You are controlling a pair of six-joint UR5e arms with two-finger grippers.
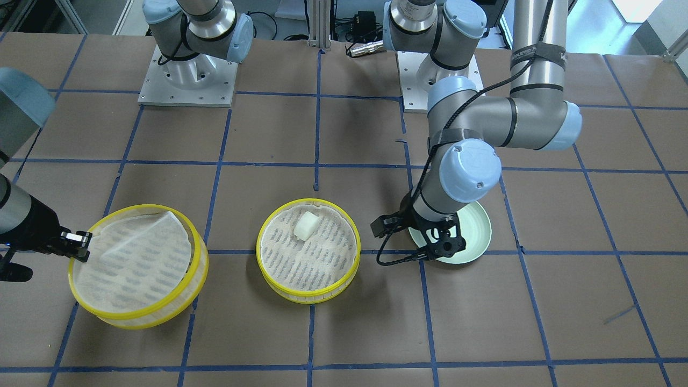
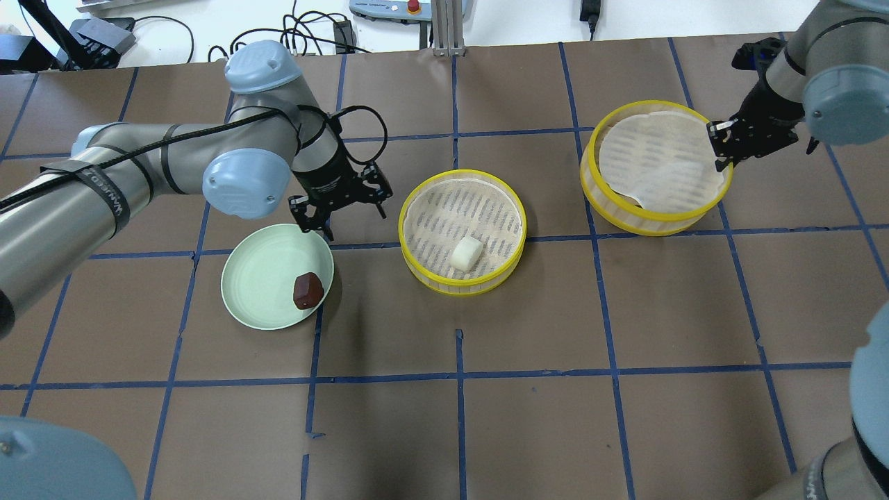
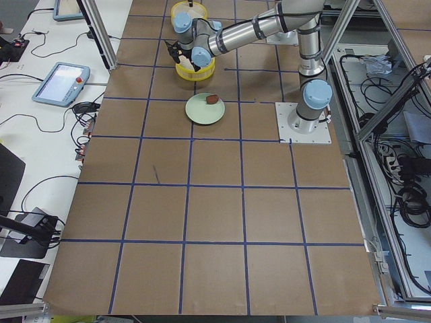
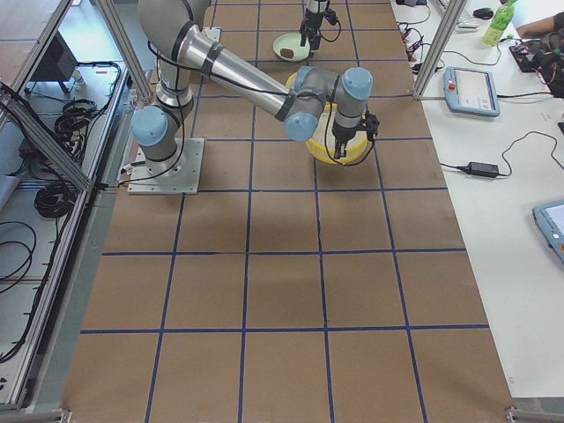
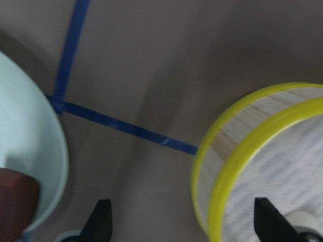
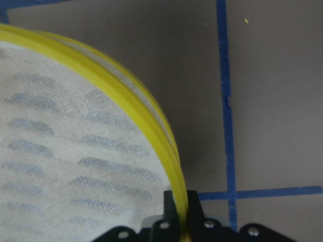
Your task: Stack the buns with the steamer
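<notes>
The white bun [image 2: 466,253] lies inside the middle steamer [image 2: 462,288]. The brown bun [image 2: 307,290] sits on the green plate [image 2: 257,278] just left of that steamer. My left gripper [image 2: 340,210] hangs spread wide between plate and steamer. My right gripper [image 2: 721,148] pinches the rim of the other steamer [image 2: 653,226], well to the right.

You're working in a robotics lab. The table [image 3: 202,222] is papered brown and marked off in a blue tape grid [image 3: 188,186]. Both arms are bolted onto metal base plates [image 1: 215,80]. Teach pendants [image 3: 62,83] lie on the side bench [image 3: 27,67], and aluminium framing [image 3: 100,37] and loose cables [image 3: 404,195] ring the cell.
</notes>
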